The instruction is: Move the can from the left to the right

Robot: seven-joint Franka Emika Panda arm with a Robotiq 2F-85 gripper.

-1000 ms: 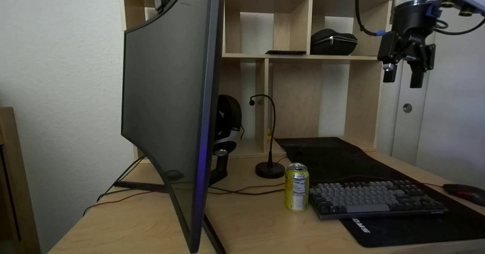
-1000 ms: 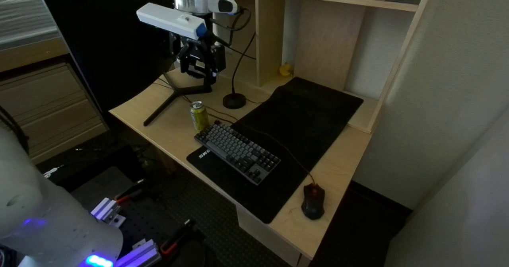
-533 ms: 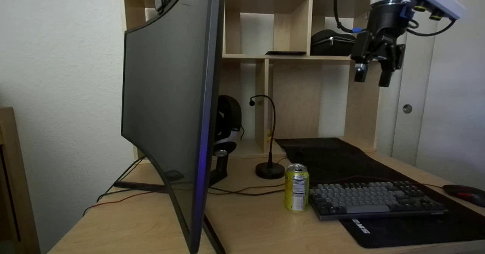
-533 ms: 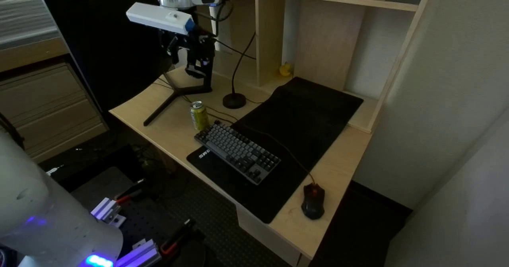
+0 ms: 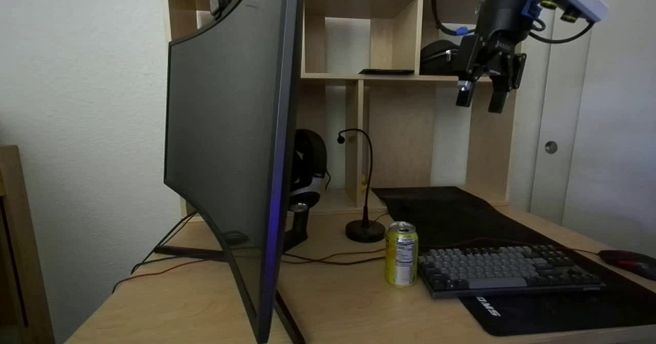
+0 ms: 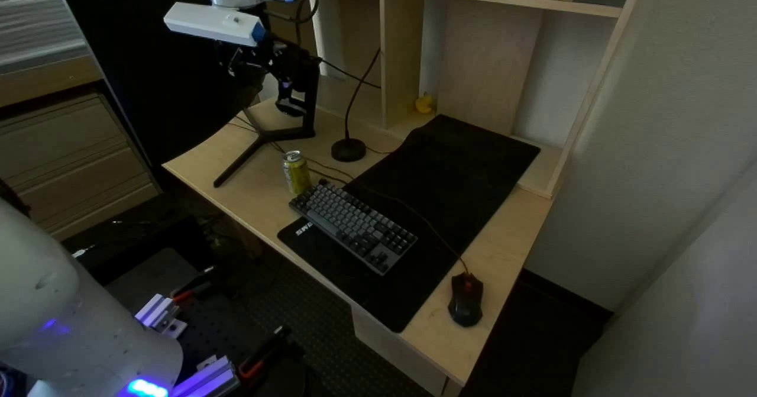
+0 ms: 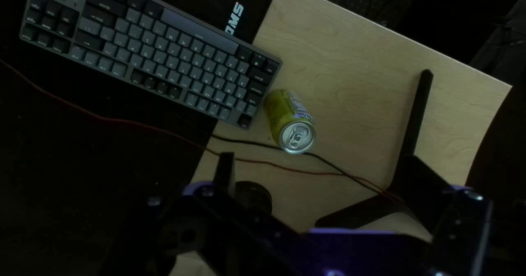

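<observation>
In an exterior view, the gripper [image 5: 480, 104] is captured well above the level of the keyboard [image 5: 505, 264], brought nearer the monitor [image 5: 225, 108] than in the earlier frames, its two fingers [image 5: 465, 98] held apart. The yellow-green can [image 5: 402, 257] has not been shifted; it is stood upright just beside the keyboard's monitor-side end. The keyboard is set partly on a black mat [image 5: 441, 210], laid over a pale wooden desk [image 5: 348, 313]. Behind the keyboard, a gooseneck stand [image 5: 365, 231] and a shelf unit [image 5: 402, 134] are seen against a pale wall [image 5: 82, 103].

In an exterior view, the white camera housing [image 6: 214, 23] above the gripper is pictured farther from the keyboard than a second earlier; the spacing of the fingers cannot be made out. A mouse [image 6: 466, 300] is parked past the keyboard's opposite end, a small yellow figure [image 6: 424, 103] is seen behind the keyboard, and carpeted floor [image 6: 307, 317] is shown below the desk.

In the wrist view, the fingers are framed wide apart and the can's silvery top [image 7: 297, 137] is shown. The can is flanked by the keyboard and, farther off, the monitor's stand [image 7: 416, 115]; a red cable [image 7: 119, 120] is run behind the keyboard.
</observation>
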